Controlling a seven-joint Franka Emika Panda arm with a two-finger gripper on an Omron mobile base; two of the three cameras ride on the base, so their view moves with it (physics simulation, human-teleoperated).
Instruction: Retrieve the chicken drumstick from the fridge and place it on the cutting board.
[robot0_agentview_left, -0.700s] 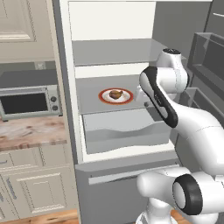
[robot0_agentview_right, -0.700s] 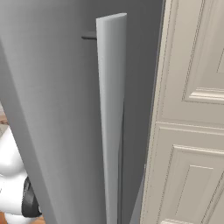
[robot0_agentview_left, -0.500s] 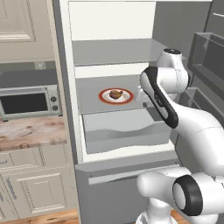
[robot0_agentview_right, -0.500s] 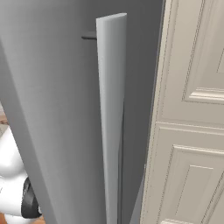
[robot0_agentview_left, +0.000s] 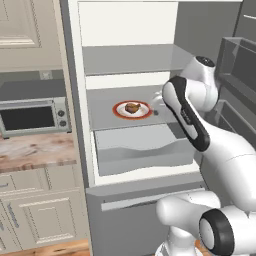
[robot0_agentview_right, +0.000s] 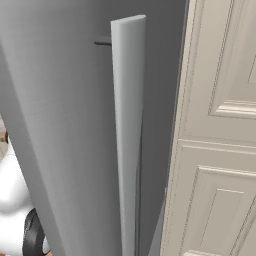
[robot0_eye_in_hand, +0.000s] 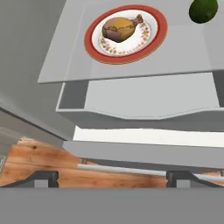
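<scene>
Item one, surroundings: to your left of the fridge (robot0_agentview_left: 75, 100) you have a toaster oven (robot0_agentview_left: 32, 116) in a cabinet niche, a pinkish marbled countertop (robot0_agentview_left: 37, 150) under it, and cream cabinets (robot0_agentview_left: 42, 220) below. The open fridge door (robot0_agentview_right: 60, 130) shows its broad outer face at a slant in the right base view, its long grey handle (robot0_agentview_right: 127, 135) upright, with a cream panelled cabinet (robot0_agentview_right: 220, 130) just beside it. Dark door bins (robot0_agentview_left: 240, 60) sit behind the arm's upper joints. Item two, obstructions: the white arm (robot0_agentview_left: 187, 117) reaches in front of the shelf's right part in the left base view; the plate is left unhidden. Item three, containers: a grey middle shelf (robot0_eye_in_hand: 61, 61) carries a white plate with red-orange rim (robot0_eye_in_hand: 155, 37); the chicken drumstick (robot0_eye_in_hand: 119, 29) lies on that plate, near its centre, and a dark green rounded fruit (robot0_eye_in_hand: 203, 9) rests on the same shelf, apart from the plate. Below the shelf you have a translucent drawer (robot0_agentview_left: 140, 150), contents not discernible. Item four, gripper (robot0_eye_in_hand: 113, 177): its fingers (robot0_eye_in_hand: 46, 178) stand wide apart, holding nothing, well short of the drumstick.
</scene>
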